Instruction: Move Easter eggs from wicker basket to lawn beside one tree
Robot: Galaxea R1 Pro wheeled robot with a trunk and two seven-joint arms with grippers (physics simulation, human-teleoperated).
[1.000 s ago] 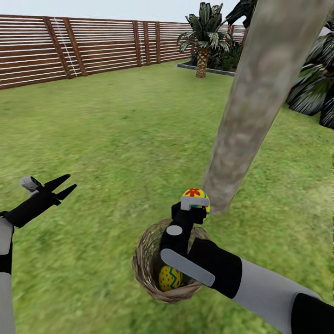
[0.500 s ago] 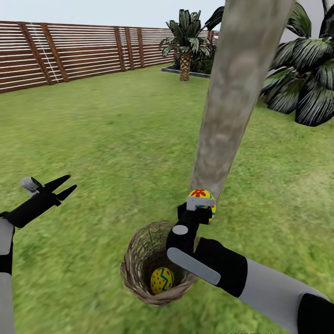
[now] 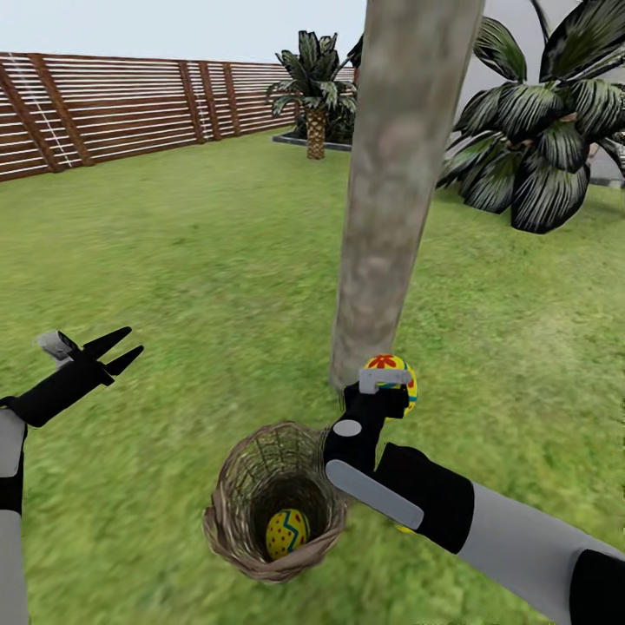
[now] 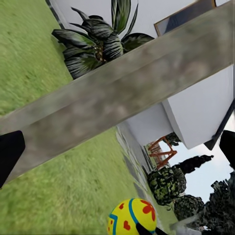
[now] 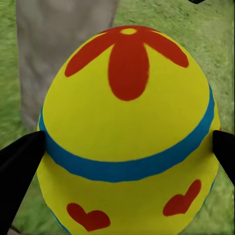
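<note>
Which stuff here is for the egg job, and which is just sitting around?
For the job: egg in the right gripper, egg in basket, wicker basket, tree trunk, lawn.
Just around: fence, palm plants, left gripper.

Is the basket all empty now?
No, one yellow egg with a blue zigzag lies inside the wicker basket on the grass.

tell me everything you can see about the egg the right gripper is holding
The egg is yellow and smooth, with a red flower on its upper end, a blue band around its middle and red hearts below. It sits between the two black fingers of the right gripper, which press on opposite sides at the band. In the head view it is held in the air, flower end up, above the lawn, just in front of the base of the tree trunk and beyond the wicker basket.
</note>
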